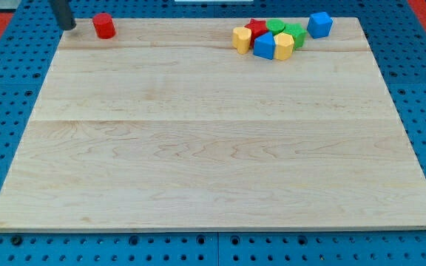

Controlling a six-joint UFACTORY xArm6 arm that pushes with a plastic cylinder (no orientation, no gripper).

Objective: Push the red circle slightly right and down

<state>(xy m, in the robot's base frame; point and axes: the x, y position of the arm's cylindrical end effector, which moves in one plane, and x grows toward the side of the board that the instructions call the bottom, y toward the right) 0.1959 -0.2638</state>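
Observation:
The red circle, a short red cylinder, stands near the top left corner of the wooden board. My tip is the lower end of the dark rod at the view's top left. It sits just left of the red circle, with a small gap between them.
A tight cluster lies at the top right: a yellow block, a red star, a green circle, a green block, a blue block and another yellow block. A blue cube stands just right of them. A blue pegboard surrounds the board.

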